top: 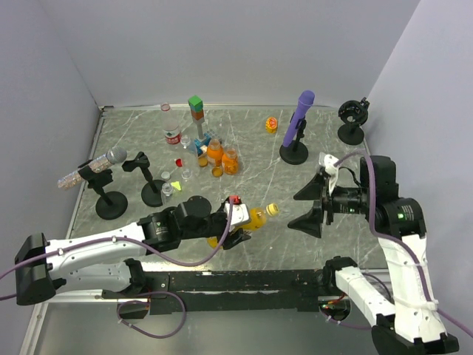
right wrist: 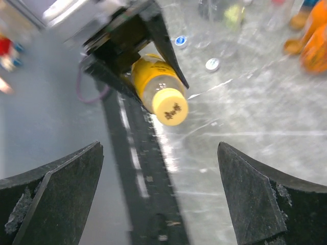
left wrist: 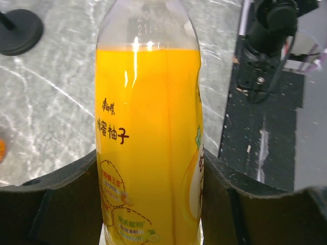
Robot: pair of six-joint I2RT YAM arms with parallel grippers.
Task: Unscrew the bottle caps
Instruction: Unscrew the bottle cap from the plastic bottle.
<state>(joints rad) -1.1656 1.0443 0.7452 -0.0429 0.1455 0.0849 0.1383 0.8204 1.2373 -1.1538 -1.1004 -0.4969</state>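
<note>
The yellow juice bottle (left wrist: 148, 127) fills the left wrist view, clamped across its lower body between the two black fingers (left wrist: 66, 204) of the left gripper (top: 235, 225), which is closed firmly on it. The bottle looks empty. It lies roughly level, with its neck reaching out past the fingertips towards the other arm.

Its yellow cap (right wrist: 170, 107) is on the neck and faces straight into the right gripper (right wrist: 159, 153). That gripper is spread wide, one finger to each side of the cap's line. It is near the cap but touches nothing.

So this bottle is presented but not yet opened, and the grasp and the twist are both left to do. Beyond the held bottle, a blue cap (right wrist: 180, 41) and a white cap (right wrist: 212, 64) lie loose on the table (top: 251, 148), which suggests some bottles are already done. Further out from both grippers stand the orange bottles (top: 222, 157) and a red-labelled bottle (top: 172, 134). I cannot tell whether they are capped.
</note>
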